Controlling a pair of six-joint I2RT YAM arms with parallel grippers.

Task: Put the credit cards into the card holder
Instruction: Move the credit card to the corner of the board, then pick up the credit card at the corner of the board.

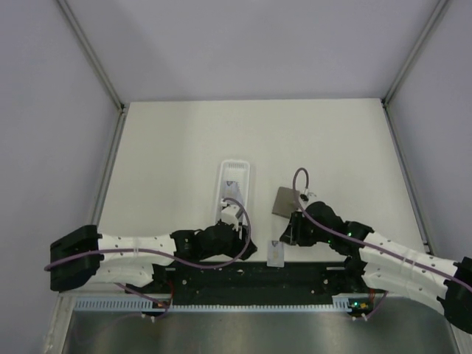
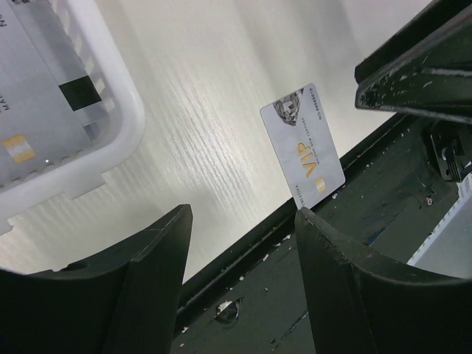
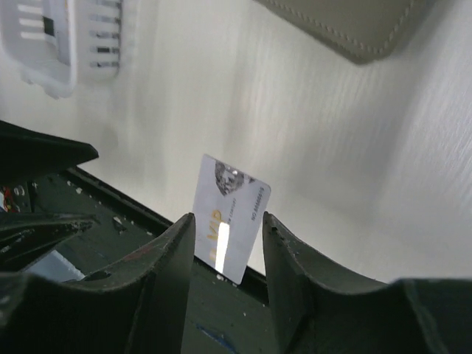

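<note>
While both end effectors stand released, one credit card point(image 1: 276, 254) lies flat at the near edge of the bench point(image 1: 184, 147), its lower end overhanging the black base plate point(image 1: 243, 276). The right end effector point(image 3: 228, 221) hangs just beside this card, jaws apart, grasping nothing. In the right wrist view the card appears between the fingers point(image 3: 169, 273) but beyond them. The left end effector point(image 2: 243, 221), jaws wide and empty, sits at the near end of the white tray point(image 2: 125, 125), which contains more credit cards point(image 2: 44, 96). The card holder point(image 1: 285, 200) rests on the bench, just beyond the right end effector and near the tray.
</note>
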